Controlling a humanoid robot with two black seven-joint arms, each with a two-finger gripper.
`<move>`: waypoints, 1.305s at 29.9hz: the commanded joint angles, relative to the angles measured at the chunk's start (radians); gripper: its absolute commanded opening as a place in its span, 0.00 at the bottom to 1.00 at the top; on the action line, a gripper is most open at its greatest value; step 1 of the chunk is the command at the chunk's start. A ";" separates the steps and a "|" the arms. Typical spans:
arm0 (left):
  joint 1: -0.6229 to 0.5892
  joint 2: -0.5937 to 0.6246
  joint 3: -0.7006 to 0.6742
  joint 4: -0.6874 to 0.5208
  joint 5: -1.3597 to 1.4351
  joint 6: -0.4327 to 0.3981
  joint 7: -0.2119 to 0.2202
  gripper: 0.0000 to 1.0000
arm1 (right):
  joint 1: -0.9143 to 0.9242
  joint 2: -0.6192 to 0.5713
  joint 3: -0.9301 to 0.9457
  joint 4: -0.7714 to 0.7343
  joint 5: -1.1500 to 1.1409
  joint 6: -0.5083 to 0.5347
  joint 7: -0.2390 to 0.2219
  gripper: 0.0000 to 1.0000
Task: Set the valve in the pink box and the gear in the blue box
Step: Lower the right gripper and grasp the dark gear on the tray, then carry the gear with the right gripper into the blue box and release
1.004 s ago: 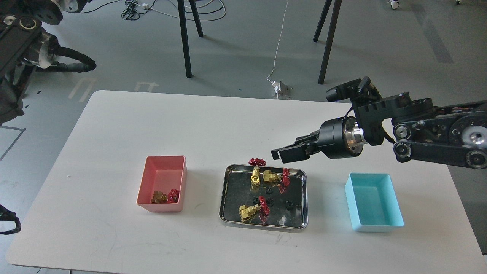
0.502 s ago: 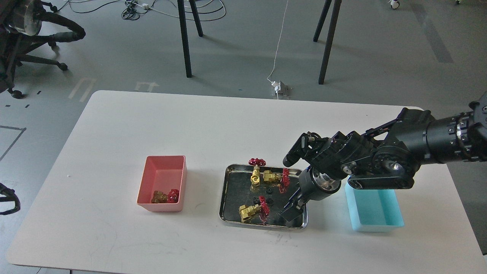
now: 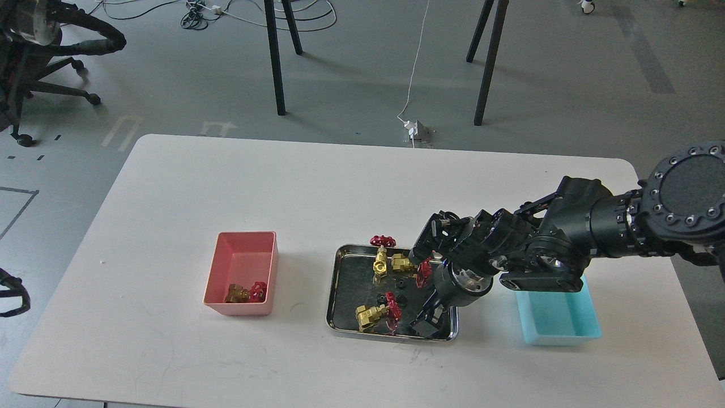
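Note:
The steel tray (image 3: 340, 283) holds three brass valves with red handwheels: one at the back (image 3: 380, 262), one beside it (image 3: 403, 262) and one at the front left (image 3: 369, 316). Small black gears (image 3: 400, 283) lie between them. A valve (image 3: 242, 293) lies in the pink box (image 3: 241, 255). The blue box (image 3: 561, 326) at the right shows nothing inside; my right arm covers its far end. My right gripper (image 3: 426, 324) points down into the tray's front right corner; its dark fingers cannot be told apart. The left gripper is out of view.
The three containers stand in a row across the middle of the white table (image 3: 283, 181). Beyond the table's far edge are black stand legs (image 3: 276, 62), a white cable (image 3: 416, 62) on the floor and an office chair (image 3: 34, 34) at the far left.
My right arm has swung down from above the tray's back right corner, and its gripper has lowered into the tray's front right corner. The left arm has left the top left of the view.

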 commanded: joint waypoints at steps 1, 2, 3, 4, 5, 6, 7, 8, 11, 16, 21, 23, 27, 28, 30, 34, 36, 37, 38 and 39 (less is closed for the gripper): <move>-0.001 0.002 0.000 0.000 0.000 -0.001 0.000 0.99 | -0.008 0.010 -0.001 -0.022 -0.001 -0.002 -0.001 0.73; -0.001 0.002 0.000 -0.001 0.000 0.000 0.000 0.99 | -0.011 0.010 -0.001 -0.026 -0.001 -0.002 -0.002 0.72; -0.001 0.002 0.000 -0.001 0.000 0.000 0.000 0.99 | -0.014 0.011 -0.001 -0.031 -0.001 0.000 -0.002 0.70; -0.001 0.002 0.000 -0.001 0.000 0.000 0.000 0.99 | -0.016 0.011 -0.001 -0.033 -0.001 0.000 -0.004 0.69; -0.001 0.002 0.000 0.000 0.000 0.000 0.000 0.99 | -0.016 0.016 -0.003 -0.031 -0.001 0.000 -0.004 0.69; -0.001 0.002 0.000 -0.001 0.000 0.000 0.000 0.99 | -0.016 0.017 -0.009 -0.033 -0.002 0.000 -0.005 0.68; -0.001 0.003 0.000 0.000 0.000 -0.001 0.000 0.99 | -0.016 0.019 -0.019 -0.033 -0.001 0.000 -0.005 0.68; -0.001 0.003 0.000 0.001 0.000 -0.001 0.000 0.99 | -0.016 0.019 -0.027 -0.034 -0.001 0.000 -0.005 0.68; -0.005 0.005 0.000 0.000 0.000 -0.001 -0.002 0.99 | -0.014 0.020 -0.032 -0.034 -0.001 0.001 -0.005 0.68; -0.008 0.005 0.000 0.001 0.000 -0.001 -0.002 0.99 | -0.013 0.020 -0.035 -0.036 -0.001 0.003 -0.007 0.59; -0.008 0.005 0.000 0.001 0.000 -0.001 -0.002 0.99 | -0.010 0.020 -0.036 -0.034 -0.004 0.011 -0.013 0.43; -0.008 0.005 0.000 0.001 0.000 -0.001 -0.002 0.99 | -0.008 0.020 -0.038 -0.034 -0.004 0.011 -0.015 0.38; -0.007 0.005 0.000 0.001 0.000 -0.003 -0.002 0.99 | -0.007 0.020 -0.038 -0.031 -0.004 0.015 -0.016 0.32; -0.008 0.005 0.000 0.001 0.000 -0.001 -0.002 0.99 | -0.007 0.020 -0.038 -0.031 -0.004 0.017 -0.016 0.29; -0.007 0.005 0.000 0.001 0.000 -0.001 -0.002 0.99 | -0.007 0.020 -0.038 -0.031 -0.004 0.021 -0.018 0.23; -0.007 0.005 0.002 0.002 0.000 -0.001 -0.002 0.99 | -0.001 0.020 -0.036 -0.031 -0.001 0.021 -0.022 0.14; -0.007 0.005 0.000 0.002 0.000 -0.003 -0.002 0.99 | 0.013 0.020 -0.035 -0.023 0.002 0.023 -0.024 0.10; -0.007 0.005 0.000 0.001 0.000 -0.003 -0.002 0.99 | 0.025 0.020 -0.030 -0.020 0.008 0.023 -0.022 0.09; -0.007 0.005 0.000 0.002 0.000 -0.001 -0.002 0.99 | 0.042 0.019 -0.024 -0.017 0.014 0.023 -0.022 0.08; -0.007 0.005 0.000 0.001 0.000 -0.001 -0.002 0.99 | 0.059 0.010 -0.017 -0.008 0.018 0.026 -0.022 0.08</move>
